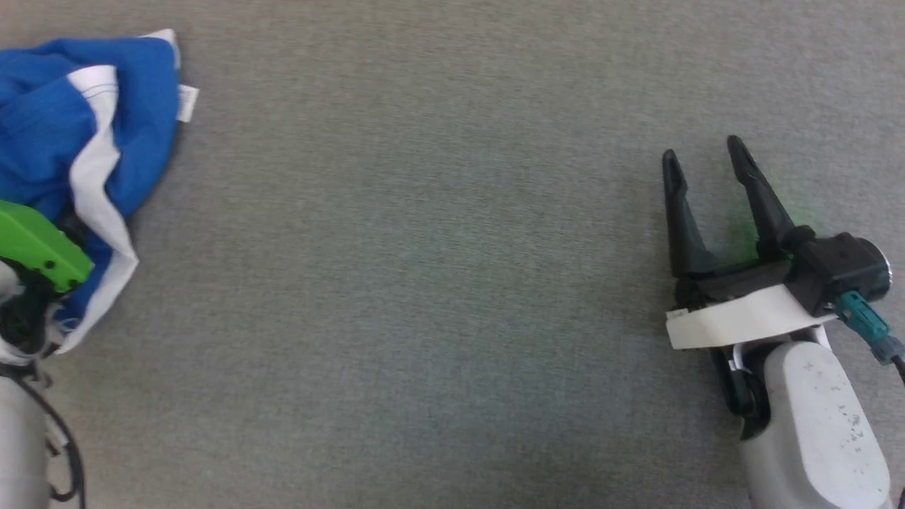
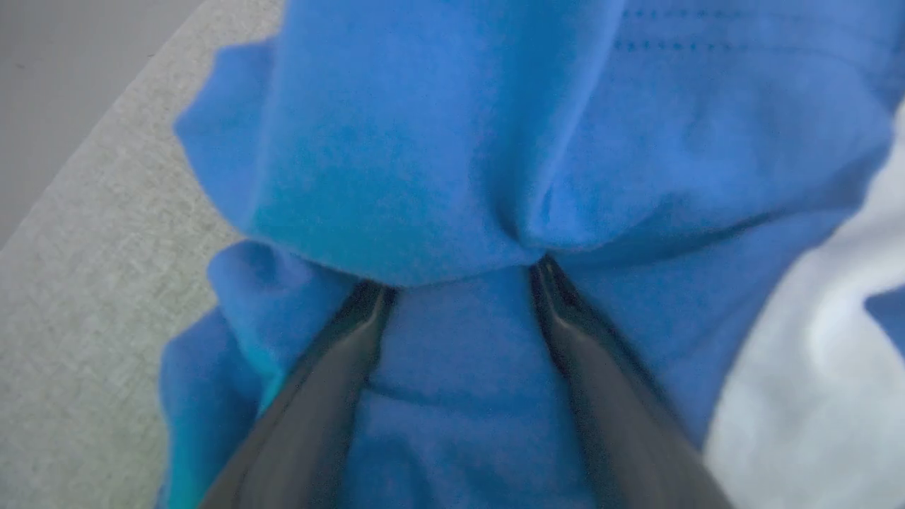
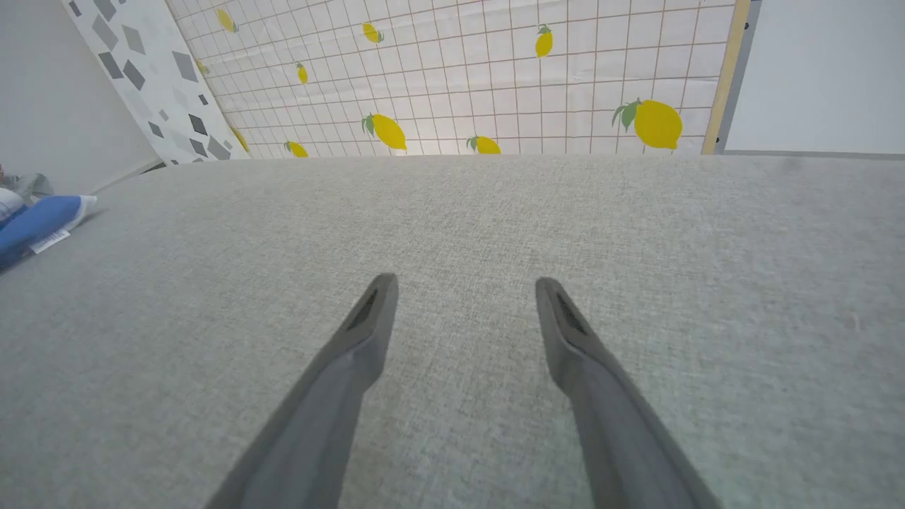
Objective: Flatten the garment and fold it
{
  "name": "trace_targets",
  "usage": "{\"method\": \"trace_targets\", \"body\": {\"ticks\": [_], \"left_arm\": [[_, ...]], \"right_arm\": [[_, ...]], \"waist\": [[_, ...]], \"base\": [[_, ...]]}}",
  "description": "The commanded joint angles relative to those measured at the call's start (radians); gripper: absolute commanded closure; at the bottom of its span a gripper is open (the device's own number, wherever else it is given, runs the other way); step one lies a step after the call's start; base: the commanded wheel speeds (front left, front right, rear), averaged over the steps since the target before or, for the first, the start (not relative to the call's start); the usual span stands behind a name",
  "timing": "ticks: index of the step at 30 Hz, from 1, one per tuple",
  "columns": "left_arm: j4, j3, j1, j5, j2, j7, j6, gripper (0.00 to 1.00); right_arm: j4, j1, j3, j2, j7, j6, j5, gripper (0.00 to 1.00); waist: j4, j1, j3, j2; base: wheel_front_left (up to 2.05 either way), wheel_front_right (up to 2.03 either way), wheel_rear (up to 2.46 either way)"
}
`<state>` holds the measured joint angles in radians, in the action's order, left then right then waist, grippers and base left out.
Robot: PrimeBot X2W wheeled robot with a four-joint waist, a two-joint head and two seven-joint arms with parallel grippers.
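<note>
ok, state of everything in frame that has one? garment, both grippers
small bright blue soft fabric garment with white band: crumpled in a heap, not flattened or folded.
small white label tag: exposed at the heap's edge.
left gripper: open, fingertips tucked under a blue fold, not clamped.
right gripper: open, empty, over the grey fabric surface, apart from the garment.

Blue garment (image 1: pixel 56 134), white band, crumpled, far left on grey surface

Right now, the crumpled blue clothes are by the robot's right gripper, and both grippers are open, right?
No. The crumpled blue garment is at the left gripper, not the right gripper, as the head view shows. Both grippers are open.
</note>
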<state>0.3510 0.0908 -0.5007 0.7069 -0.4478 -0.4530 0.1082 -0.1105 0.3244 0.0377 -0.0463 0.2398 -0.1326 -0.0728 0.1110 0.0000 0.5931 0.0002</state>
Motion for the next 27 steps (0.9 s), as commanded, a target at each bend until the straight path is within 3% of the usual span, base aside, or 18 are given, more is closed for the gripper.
{"method": "trace_targets", "body": {"ticks": [1, 2, 3, 11, 15, 21, 27], "left_arm": [[0.034, -0.048, 0.049, 0.005, 0.045, -0.060, 0.004, 0.58], [0.024, -0.049, 0.055, 0.001, 0.043, -0.056, 0.005, 0.98], [0.009, -0.045, 0.061, -0.009, 0.037, -0.034, 0.009, 1.00], [-0.076, -0.016, 0.051, -0.207, -0.026, 0.405, 0.031, 1.00], [-0.120, -0.037, 0.053, -0.290, -0.057, 0.542, 0.029, 1.00], [-0.248, -0.081, 0.041, -0.358, -0.073, 0.606, 0.033, 1.00], [-0.368, -0.186, -0.003, -0.372, -0.021, 0.532, 0.018, 1.00]], "right_arm": [[-0.031, 0.000, -0.003, -0.004, 0.003, 0.002, -0.005, 0.00], [-0.036, -0.002, -0.003, -0.004, 0.004, 0.002, -0.004, 0.00], [-0.039, -0.005, -0.004, -0.004, 0.006, 0.002, -0.003, 0.00], [-0.091, -0.054, -0.010, -0.004, 0.014, 0.002, -0.021, 0.00], [-0.120, -0.092, -0.006, -0.004, 0.017, 0.002, -0.049, 0.00], [-0.131, -0.137, -0.013, -0.004, 0.019, 0.002, -0.068, 0.00], [-0.127, -0.174, -0.037, -0.004, 0.020, 0.002, -0.071, 0.00]], "waist": [[-0.023, 0.0000, -0.004, -0.0002], [-0.020, 0.0000, -0.019, -0.0002], [-0.016, 0.0000, -0.036, -0.0002], [-0.001, 0.0000, -0.237, -0.0002], [-0.019, 0.0000, -0.347, -0.0002], [-0.072, 0.0000, -0.452, -0.0002], [-0.134, 0.0000, -0.497, -0.0002]], "base": [[0.00, 0.00, 0.00], [0.00, 0.00, 0.00], [0.00, 0.00, 0.00], [0.00, 0.00, 0.00], [0.00, 0.00, 0.00], [0.00, 0.00, 0.00], [0.00, 0.00, 0.00]]}}
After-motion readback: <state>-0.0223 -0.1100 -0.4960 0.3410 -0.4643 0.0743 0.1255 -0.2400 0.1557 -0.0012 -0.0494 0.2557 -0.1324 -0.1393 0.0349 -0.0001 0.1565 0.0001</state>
